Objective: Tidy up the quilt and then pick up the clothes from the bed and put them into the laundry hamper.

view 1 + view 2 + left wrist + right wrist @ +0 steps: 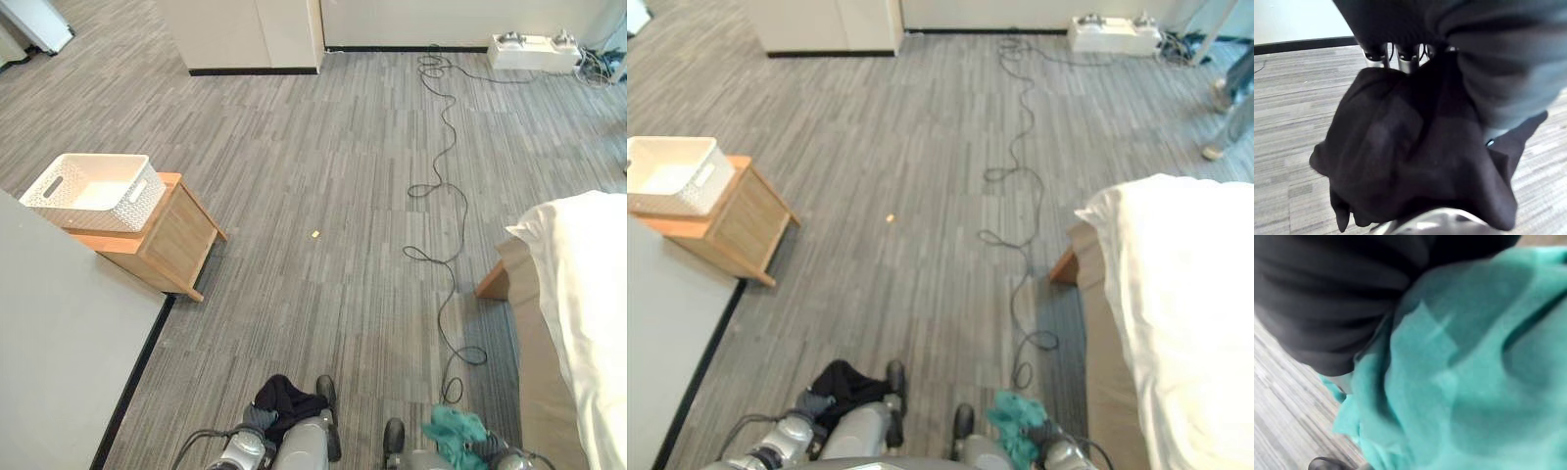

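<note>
My left hand [1376,54] is low in front of me, its fingers curled into a bunched black garment [286,399] that hangs above the floor. A teal garment [456,431] is draped over my right hand [1327,293] and hides what lies past the dark cover. The white laundry hamper [93,191] stands on a small wooden bedside table [171,240] ahead to my left, apart from both hands. To my right is the bed, with the white quilt [1185,313] spread over it.
A grey panel [59,343] with a black base edge runs along my left. At the far wall stand a beige cabinet [255,34] and a white box [534,51]. A person's legs [1229,88] are at the far right. Grey carpet lies between me and the hamper.
</note>
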{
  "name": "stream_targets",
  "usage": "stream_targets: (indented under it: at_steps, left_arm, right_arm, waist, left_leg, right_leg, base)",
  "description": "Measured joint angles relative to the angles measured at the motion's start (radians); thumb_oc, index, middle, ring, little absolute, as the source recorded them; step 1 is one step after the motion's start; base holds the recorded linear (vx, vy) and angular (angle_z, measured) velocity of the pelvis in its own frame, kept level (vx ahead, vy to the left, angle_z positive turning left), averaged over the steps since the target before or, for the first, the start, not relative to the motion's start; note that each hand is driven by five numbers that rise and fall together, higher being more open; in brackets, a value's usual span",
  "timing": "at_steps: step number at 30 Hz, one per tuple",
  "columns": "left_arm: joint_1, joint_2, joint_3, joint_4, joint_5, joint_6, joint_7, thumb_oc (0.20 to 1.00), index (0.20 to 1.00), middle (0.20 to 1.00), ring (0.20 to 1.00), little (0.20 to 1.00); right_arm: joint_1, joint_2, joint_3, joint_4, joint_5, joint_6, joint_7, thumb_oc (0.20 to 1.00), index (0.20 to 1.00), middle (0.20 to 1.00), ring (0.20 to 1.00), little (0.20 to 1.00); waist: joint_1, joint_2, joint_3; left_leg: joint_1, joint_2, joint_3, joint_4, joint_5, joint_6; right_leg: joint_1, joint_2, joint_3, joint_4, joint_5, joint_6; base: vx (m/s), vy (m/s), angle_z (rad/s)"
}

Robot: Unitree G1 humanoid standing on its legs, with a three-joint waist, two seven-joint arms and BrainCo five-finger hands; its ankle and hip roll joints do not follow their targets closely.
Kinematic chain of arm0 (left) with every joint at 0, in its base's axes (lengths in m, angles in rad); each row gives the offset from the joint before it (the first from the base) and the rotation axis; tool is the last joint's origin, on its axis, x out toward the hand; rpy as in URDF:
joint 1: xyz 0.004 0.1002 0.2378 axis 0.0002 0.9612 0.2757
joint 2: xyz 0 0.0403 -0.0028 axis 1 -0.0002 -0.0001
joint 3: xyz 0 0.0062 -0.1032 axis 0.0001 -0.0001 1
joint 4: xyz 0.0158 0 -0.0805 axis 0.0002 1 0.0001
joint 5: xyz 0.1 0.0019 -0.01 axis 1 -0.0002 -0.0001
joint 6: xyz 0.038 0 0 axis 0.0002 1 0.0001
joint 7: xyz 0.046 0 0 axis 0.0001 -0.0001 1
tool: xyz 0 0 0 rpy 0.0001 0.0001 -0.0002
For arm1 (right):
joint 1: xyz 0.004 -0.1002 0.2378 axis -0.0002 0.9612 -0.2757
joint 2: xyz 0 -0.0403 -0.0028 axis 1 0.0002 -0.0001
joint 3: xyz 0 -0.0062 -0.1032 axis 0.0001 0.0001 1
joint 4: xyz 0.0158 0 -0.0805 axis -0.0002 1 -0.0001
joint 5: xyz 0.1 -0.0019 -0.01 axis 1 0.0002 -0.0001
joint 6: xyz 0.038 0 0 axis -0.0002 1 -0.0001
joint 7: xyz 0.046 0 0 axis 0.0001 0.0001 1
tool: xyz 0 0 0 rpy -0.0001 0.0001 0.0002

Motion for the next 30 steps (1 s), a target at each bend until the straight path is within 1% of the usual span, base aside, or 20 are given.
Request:
stream_targets:
  at_steps: [1, 2, 3, 4, 5, 6, 9, 11, 13, 14, 18, 19, 20, 22, 23, 24, 25, 28, 29, 30]
  left_arm:
    - [0.025, -0.007, -0.013, 0.021, 0.020, 0.013, -0.008, 0.200, 0.200, 0.200, 0.200, 0.200]
    - [0.039, -0.005, -0.030, 0.023, 0.032, 0.015, -0.011, 0.200, 0.200, 0.200, 0.200, 0.200]
    - [0.039, 0.027, -0.039, 0.014, 0.056, 0.019, -0.018, 0.200, 0.200, 0.200, 0.200, 0.200]
    - [0.041, 0.042, -0.044, 0.009, 0.063, 0.026, -0.019, 0.200, 0.200, 0.200, 0.200, 0.200]
    - [0.042, 0.050, -0.050, 0.004, 0.076, 0.035, -0.019, 0.200, 0.200, 0.200, 0.200, 0.200]
    - [0.039, 0.052, -0.072, -0.005, 0.078, 0.038, -0.019, 0.200, 0.200, 0.200, 0.200, 0.200]
    - [0.018, 0.056, -0.096, -0.066, 0.086, 0.040, -0.013, 0.200, 0.200, 0.200, 0.200, 0.200]
    - [-0.036, 0.048, -0.118, -0.078, 0.086, 0.035, -0.008, 0.200, 0.200, 0.200, 0.200, 0.200]
    - [-0.077, 0.037, -0.129, -0.072, 0.086, 0.030, 0.002, 0.200, 0.200, 0.200, 0.200, 0.200]
    - [-0.092, 0.032, -0.126, -0.075, 0.086, 0.031, 0.006, 0.200, 0.200, 0.200, 0.200, 0.200]
    - [-0.054, 0.014, -0.123, -0.078, 0.086, 0.020, 0.016, 0.200, 0.200, 0.200, 0.200, 0.200]
    - [-0.011, -0.009, -0.110, -0.074, 0.086, 0.013, 0.017, 0.200, 0.200, 0.200, 0.200, 0.200]
    - [-0.011, -0.015, -0.096, -0.071, 0.087, 0.011, 0.014, 0.200, 0.200, 0.200, 0.200, 0.200]
    - [0.023, -0.020, -0.068, -0.039, 0.087, -0.005, 0.011, 0.200, 0.200, 0.200, 0.200, 0.200]
    - [0.053, 0.008, -0.035, -0.035, 0.085, -0.002, 0.011, 0.200, 0.200, 0.200, 0.200, 0.200]
    - [0.028, 0.016, -0.035, -0.031, 0.084, 0.004, 0.011, 0.200, 0.200, 0.200, 0.200, 0.200]
    - [0.029, 0.027, -0.018, -0.045, 0.078, 0.013, 0.018, 0.200, 0.200, 0.200, 0.200, 0.200]
    - [0.004, 0.050, -0.027, -0.074, 0.069, 0.013, 0.026, 0.200, 0.200, 0.200, 0.200, 0.200]
    - [0.007, 0.051, -0.031, -0.084, 0.069, 0.013, 0.031, 0.200, 0.200, 0.200, 0.200, 0.200]
    - [0.020, 0.049, -0.029, -0.093, 0.069, 0.012, 0.029, 0.200, 0.200, 0.200, 0.200, 0.200]
  right_arm:
    - [0.021, -0.014, 0.003, 0.007, 0.000, -0.006, 0.004, 0.200, 0.200, 0.200, 0.200, 0.200]
    - [0.017, -0.016, 0.004, 0.020, 0.000, -0.005, 0.004, 0.200, 0.200, 0.200, 0.200, 0.200]
    - [0.024, 0.002, -0.001, -0.002, 0.000, -0.002, 0.009, 0.200, 0.200, 0.200, 0.200, 0.200]
    - [0.017, 0.010, -0.008, -0.019, 0.000, -0.001, 0.010, 0.200, 0.200, 0.200, 0.200, 0.200]
    - [0.017, 0.010, -0.015, -0.044, 0.000, -0.003, 0.009, 0.200, 0.200, 0.200, 0.200, 0.200]
    - [0.014, 0.010, -0.025, -0.055, 0.000, -0.001, 0.010, 0.200, 0.200, 0.200, 0.200, 0.200]
    - [0.008, 0.011, -0.031, -0.143, 0.002, 0.000, 0.004, 0.200, 0.200, 0.200, 0.200, 0.200]
    - [-0.004, 0.012, -0.050, -0.162, 0.007, -0.013, -0.010, 0.200, 0.200, 0.200, 0.200, 0.200]
    - [-0.015, 0.012, -0.055, -0.150, 0.012, -0.015, -0.019, 0.200, 0.200, 0.200, 0.200, 0.200]
    - [-0.024, 0.014, -0.054, -0.139, 0.012, -0.016, -0.022, 0.200, 0.200, 0.200, 0.200, 0.200]
    - [0.020, 0.031, -0.065, -0.088, 0.010, 0.000, -0.020, 0.200, 0.200, 0.200, 0.200, 0.200]
    - [0.028, 0.021, -0.089, -0.058, 0.010, 0.004, -0.014, 0.200, 0.200, 0.200, 0.200, 0.200]
    - [0.019, 0.021, -0.092, -0.049, 0.010, 0.010, -0.014, 0.200, 0.200, 0.200, 0.200, 0.200]
    - [0.002, 0.016, -0.127, -0.012, 0.010, 0.018, -0.006, 0.200, 0.200, 0.200, 0.200, 0.200]
    - [0.011, -0.003, -0.126, -0.035, 0.012, 0.015, -0.015, 0.200, 0.200, 0.200, 0.200, 0.200]
    - [0.018, -0.018, -0.122, -0.046, 0.011, 0.008, -0.015, 0.200, 0.200, 0.200, 0.200, 0.200]
    - [-0.008, -0.020, -0.112, -0.057, 0.011, 0.018, -0.020, 0.200, 0.200, 0.200, 0.200, 0.200]
    - [-0.050, -0.030, -0.059, -0.047, 0.010, 0.025, -0.027, 0.200, 0.200, 0.200, 0.200, 0.200]
    - [-0.078, -0.032, -0.039, -0.052, 0.010, 0.022, -0.028, 0.200, 0.200, 0.200, 0.200, 0.200]
    - [-0.081, -0.031, -0.025, -0.063, 0.009, 0.010, -0.028, 0.200, 0.200, 0.200, 0.200, 0.200]
  waist:
    - [0.000, 0.017, -0.041]
    - [0.009, 0.030, -0.049]
    - [-0.016, -0.021, -0.046]
    - [-0.028, -0.037, -0.034]
    - [-0.056, -0.034, -0.017]
    - [-0.063, -0.040, -0.008]
    - [-0.090, -0.014, 0.007]
    - [-0.133, 0.005, 0.026]
    - [-0.143, 0.005, 0.036]
    - [-0.156, -0.009, 0.031]
    - [-0.179, 0.013, 0.033]
    - [-0.194, 0.053, 0.019]
    - [-0.205, 0.051, 0.018]
    - [-0.176, 0.038, 0.017]
    - [-0.147, 0.025, 0.004]
    - [-0.159, 0.032, 0.007]
    - [-0.133, 0.019, 0.026]
    - [-0.106, -0.016, 0.064]
    - [-0.094, 0.005, 0.063]
    - [-0.071, -0.026, 0.063]
  left_leg:
    - [0.032, 0.005, -0.004, 0.000, -0.066, 0.041]
    - [0.043, 0.023, 0.000, -0.020, -0.009, 0.090]
    - [0.063, 0.000, 0.006, -0.020, 0.003, 0.095]
    - [0.094, -0.018, 0.008, -0.046, 0.004, 0.096]
    - [0.149, -0.030, 0.000, -0.084, 0.034, 0.142]
    - [0.177, -0.038, -0.004, -0.100, 0.045, 0.157]
    - [0.273, -0.046, -0.063, -0.140, 0.014, 0.155]
    - [0.288, -0.040, -0.127, -0.141, 0.006, 0.152]
    - [0.317, -0.063, -0.176, -0.141, -0.041, 0.137]
    - [0.323, -0.073, -0.198, -0.143, -0.053, 0.131]
    - [0.468, -0.028, -0.280, -0.147, -0.165, 0.075]
    - [0.490, 0.025, -0.268, -0.091, -0.168, 0.021]
    - [0.459, 0.033, -0.265, -0.001, -0.181, -0.002]
    - [0.294, 0.066, -0.250, 0.426, -0.148, -0.041]
    - [0.142, 0.091, -0.285, 0.704, 0.028, -0.076]
    - [0.061, 0.112, -0.282, 0.847, 0.083, -0.065]
    - [-0.064, 0.101, -0.263, 0.946, 0.049, -0.051]
    - [-0.167, 0.076, -0.109, 0.787, -0.027, -0.035]
    - [-0.207, 0.065, -0.073, 0.710, -0.019, -0.029]
    - [-0.191, 0.056, 0.016, 0.535, -0.022, -0.019]
  right_leg:
    - [-0.021, 0.014, -0.013, 0.081, -0.033, 0.052]
    - [-0.073, 0.025, -0.011, 0.227, -0.092, 0.085]
    - [-0.200, -0.012, 0.014, 0.557, -0.141, 0.162]
    - [-0.260, -0.030, 0.035, 0.710, -0.118, 0.205]
    - [-0.348, -0.065, 0.044, 0.891, -0.066, 0.266]
    - [-0.377, -0.089, 0.035, 0.958, -0.070, 0.256]
    - [-0.419, -0.093, 0.023, 0.776, -0.085, 0.230]
    - [-0.366, -0.061, 0.035, 0.393, -0.076, 0.214]
    - [-0.341, -0.071, 0.064, 0.050, -0.004, 0.210]
    - [-0.338, -0.082, 0.092, -0.031, 0.004, 0.221]
    - [-0.306, -0.077, 0.089, 0.090, 0.075, 0.200]
    - [-0.279, -0.032, 0.078, 0.137, 0.155, 0.165]
    - [-0.279, -0.026, 0.075, 0.165, 0.157, 0.159]
    - [-0.208, -0.007, 0.051, 0.161, 0.118, 0.082]
    - [-0.180, 0.010, 0.023, 0.160, 0.107, -0.008]
    - [-0.157, 0.014, 0.000, 0.149, 0.116, -0.017]
    - [-0.120, 0.014, -0.005, 0.135, 0.063, -0.036]
    - [0.007, 0.003, -0.045, 0.048, 0.079, -0.022]
    - [0.046, 0.016, -0.070, 0.042, 0.057, 0.001]
    - [0.117, 0.015, -0.088, -0.024, 0.004, 0.025]
  base:
    - [0.40, 0.181, -0.21]
    - [0.40, 0.200, -0.12]
    - [0.40, 0.224, 0.01]
    - [0.45, 0.217, 0.41]
    - [0.45, 0.178, 0.43]
    - [0.53, 0.110, 0.46]
    - [0.58, -0.001, 0.46]
    - [0.63, -0.082, 0.98]
    - [0.55, -0.069, 0.84]
    - [0.71, -0.134, 0.75]
    - [0.70, -0.190, 0.71]
    - [0.85, -0.333, 0.75]
    - [0.53, -0.297, 0.64]
    - [0.36, -0.360, 0.05]
    - [0.34, -0.290, -0.03]
    - [0.46, -0.184, 0.24]
    - [0.55, -0.087, 0.37]
    - [0.52, 0.017, 0.29]
    - [1.02, 0.112, 0.09]
    - [1.03, 0.166, 0.05]
